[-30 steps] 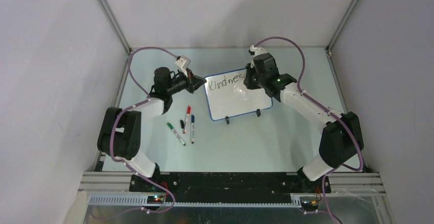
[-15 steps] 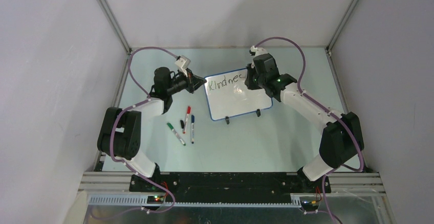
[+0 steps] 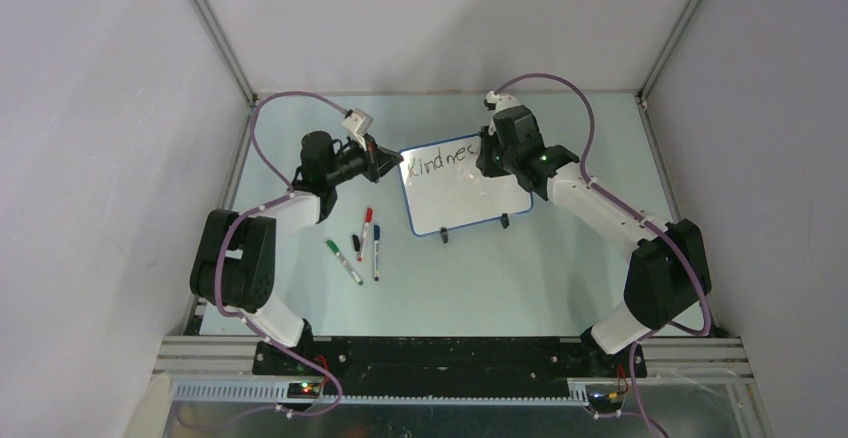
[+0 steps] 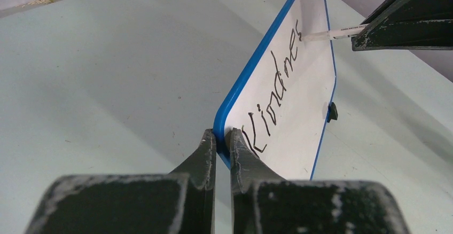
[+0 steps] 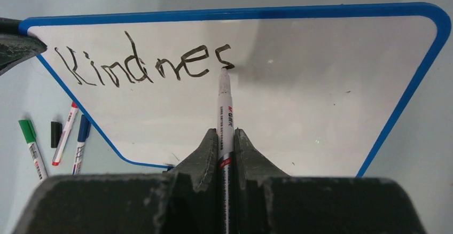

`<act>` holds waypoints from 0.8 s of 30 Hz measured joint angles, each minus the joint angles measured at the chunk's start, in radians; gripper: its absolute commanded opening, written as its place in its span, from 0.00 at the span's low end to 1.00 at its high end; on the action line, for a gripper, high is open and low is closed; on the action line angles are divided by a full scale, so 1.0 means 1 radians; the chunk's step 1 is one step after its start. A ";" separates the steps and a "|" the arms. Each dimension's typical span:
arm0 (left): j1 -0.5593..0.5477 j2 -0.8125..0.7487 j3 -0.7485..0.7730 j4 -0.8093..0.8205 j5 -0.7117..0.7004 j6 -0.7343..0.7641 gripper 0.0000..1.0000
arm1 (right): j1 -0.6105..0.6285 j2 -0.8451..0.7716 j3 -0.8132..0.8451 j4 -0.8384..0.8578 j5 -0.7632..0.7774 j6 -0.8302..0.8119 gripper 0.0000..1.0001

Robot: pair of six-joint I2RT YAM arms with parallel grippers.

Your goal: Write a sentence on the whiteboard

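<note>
pale green counter (image 3: 470,278) boxed in by grey walls, and toward the back of it the whiteboard (image 3: 468,203), standing tilted on two black feet. left jaws pinched shut on the blue rim at the upper left corner, right beside the k, bracing it by the look of things, so no sliding or tipping under the pen. right jaws clamped on a black marker (image 5: 224,122), barrel pointing straight out ahead, tip touching the glossy face just after the last letter. reads "kindnes" for the sentence (image 5: 144,63), running along the top edge; a second s wanted, and more words for a full sentence, so probably not yet halfway. plenty of bare white below for another line. off to the left of the board, lying on the counter apart from the action: green marker (image 3: 343,261), red marker (image 3: 365,230), blue marker (image 3: 376,251) and a loose black cap (image 3: 355,242), presumably off the pen in use. light pressure called for next, thin strokes, no shoving against the held corner.
</note>
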 measured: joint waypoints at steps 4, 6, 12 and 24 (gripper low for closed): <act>0.000 0.000 0.000 0.000 0.000 0.002 0.00 | 0.004 0.000 -0.004 0.002 -0.005 -0.005 0.00; 0.000 0.000 0.000 0.000 0.001 0.002 0.00 | 0.006 0.000 -0.006 0.002 -0.009 -0.005 0.00; 0.000 -0.004 -0.003 0.000 0.000 0.002 0.00 | 0.008 0.000 -0.009 0.002 -0.017 -0.005 0.00; -0.002 -0.006 -0.004 0.000 0.000 0.003 0.00 | -0.028 -0.092 -0.079 0.050 -0.050 -0.004 0.00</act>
